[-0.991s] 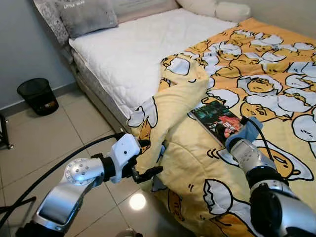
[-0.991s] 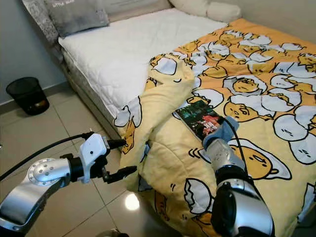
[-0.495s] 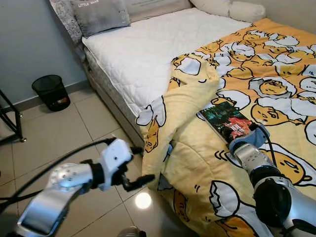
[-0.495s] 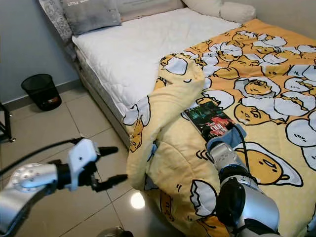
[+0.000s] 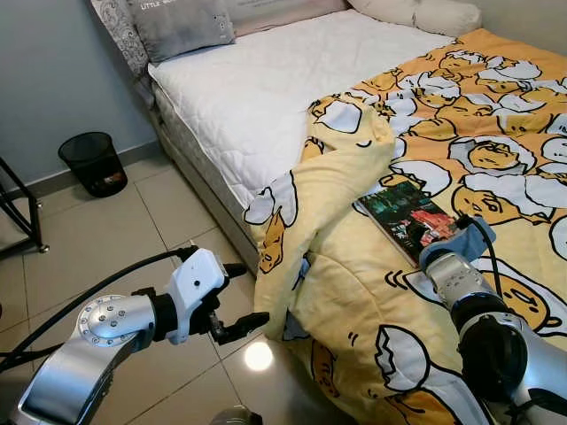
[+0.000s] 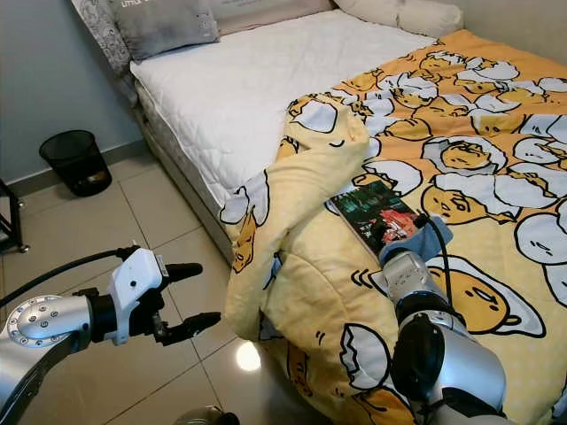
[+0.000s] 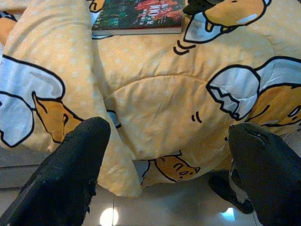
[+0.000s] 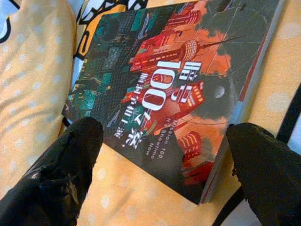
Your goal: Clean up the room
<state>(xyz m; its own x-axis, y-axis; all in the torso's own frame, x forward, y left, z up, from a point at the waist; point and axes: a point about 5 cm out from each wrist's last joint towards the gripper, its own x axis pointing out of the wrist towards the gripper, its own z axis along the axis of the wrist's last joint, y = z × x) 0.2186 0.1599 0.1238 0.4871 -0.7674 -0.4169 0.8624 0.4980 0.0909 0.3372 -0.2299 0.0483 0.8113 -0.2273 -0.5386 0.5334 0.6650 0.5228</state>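
A paperback book [image 5: 407, 219] lies flat on the yellow duvet [image 5: 496, 177], on the near right part of the bed [image 5: 266, 97]. Its glossy cover is dark, teal-green on one half and orange-red on the other, with a city skyline and large white characters and the number 100 printed across the middle. One corner of it touches the folded-over edge of the duvet, which is printed with white-and-orange egg cartoon figures.

The right end effector [image 8: 162, 176] sits at the book's near end, fingers [image 8: 66, 174] spread wide, one over each side of the cover, holding nothing. A blue cuff on that arm lies just beside the book's near right corner.

The left end effector [image 5: 237, 299] hovers over the tiled floor [image 5: 106, 239] to the left of the bed, just beside the bunched duvet corner that hangs off the mattress edge; its fingers are wide apart and empty.

Far left, a black mesh wastebasket [image 5: 92, 163] stands against the grey wall. A grey pillow [image 5: 182, 22] lies at the far end of the bare white mattress.
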